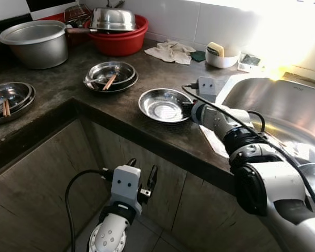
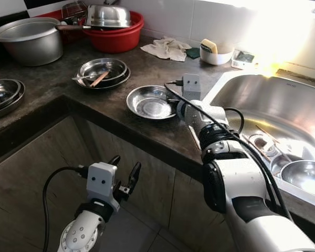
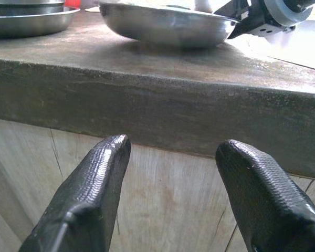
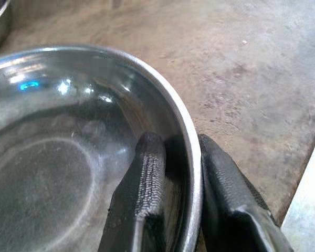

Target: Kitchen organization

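We pinch the rim of the bowl (image 4: 68, 157) with the right gripper (image 4: 184, 168), one finger inside the wall, one outside, because a thin rim offers the only purchase on a shallow dish. The bowl sits on the counter (image 1: 147, 131), just ahead of the wrist, sink (image 2: 283, 105) to the right of it. The left gripper (image 1: 142, 181) hangs spread apart below the counter edge, idle.

— Position of the shallow round steel dish (image 1: 165, 104)?
— On the dark stone counter (image 1: 58, 86), near its front edge. Sink basin (image 1: 283, 110) at its three o'clock.
— Behind it?
— Steel plate holding wooden chopsticks (image 1: 111, 75) at ten o'clock; red plastic basin (image 1: 121, 39) beyond, large steel pot (image 1: 35, 43) left of that.
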### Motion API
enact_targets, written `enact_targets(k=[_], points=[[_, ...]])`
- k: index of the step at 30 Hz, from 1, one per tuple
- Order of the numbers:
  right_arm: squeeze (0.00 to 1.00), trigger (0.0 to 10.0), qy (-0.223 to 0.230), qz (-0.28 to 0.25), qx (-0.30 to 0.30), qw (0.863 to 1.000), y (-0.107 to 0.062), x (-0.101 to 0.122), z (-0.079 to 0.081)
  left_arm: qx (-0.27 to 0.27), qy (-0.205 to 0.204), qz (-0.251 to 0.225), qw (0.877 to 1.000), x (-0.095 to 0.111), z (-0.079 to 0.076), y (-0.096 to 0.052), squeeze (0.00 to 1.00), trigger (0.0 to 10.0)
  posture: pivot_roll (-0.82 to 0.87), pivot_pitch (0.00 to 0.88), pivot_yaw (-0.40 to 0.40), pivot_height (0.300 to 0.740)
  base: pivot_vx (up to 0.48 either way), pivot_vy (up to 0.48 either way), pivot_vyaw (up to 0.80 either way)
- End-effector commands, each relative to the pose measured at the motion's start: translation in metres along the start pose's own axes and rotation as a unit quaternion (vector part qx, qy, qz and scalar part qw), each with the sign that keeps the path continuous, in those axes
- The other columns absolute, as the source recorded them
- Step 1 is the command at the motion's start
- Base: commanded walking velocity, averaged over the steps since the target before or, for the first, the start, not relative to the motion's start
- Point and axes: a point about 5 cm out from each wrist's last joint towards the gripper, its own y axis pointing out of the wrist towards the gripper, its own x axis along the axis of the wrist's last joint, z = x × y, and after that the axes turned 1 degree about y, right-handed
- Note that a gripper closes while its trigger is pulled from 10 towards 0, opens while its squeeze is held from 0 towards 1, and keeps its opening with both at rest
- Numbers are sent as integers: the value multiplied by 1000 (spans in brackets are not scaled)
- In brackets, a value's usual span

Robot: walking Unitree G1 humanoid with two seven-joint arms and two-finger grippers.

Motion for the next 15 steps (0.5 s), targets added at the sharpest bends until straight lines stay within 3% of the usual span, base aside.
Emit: enact_targets(k=[1,7,8,9,10,12,15], points=[[0,0,41,8,-22,999,0,-4,-13,3,-1,0,1000,1,0,0,0,10000,68,125,-65,740,0,0,0],[0,0,102,-10,-38,994,-2,-2,-25,3,-1,0,1000,0,-1,1,0,10000,71,111,-68,740,0,0,0],[0,0,147,-62,-48,986,-6,7,-33,2,-2,0,1000,0,-1,1,0,10000,72,109,-64,740,0,0,0],[0,0,147,-62,-48,986,-6,7,-33,2,-2,0,1000,0,-1,1,0,10000,72,109,-64,740,0,0,0],[0,0,161,-102,-59,980,-10,13,-40,2,-1,0,1000,0,-1,1,0,10000,70,106,-67,740,0,0,0],[0,0,130,-201,-52,970,-28,22,-39,2,-1,0,1000,-1,0,1,0,10000,69,102,-62,740,0,0,0],[0,0,99,-242,-60,963,-39,22,-38,2,-1,1,1000,-1,0,1,0,10000,65,95,-56,740,0,0,0]])
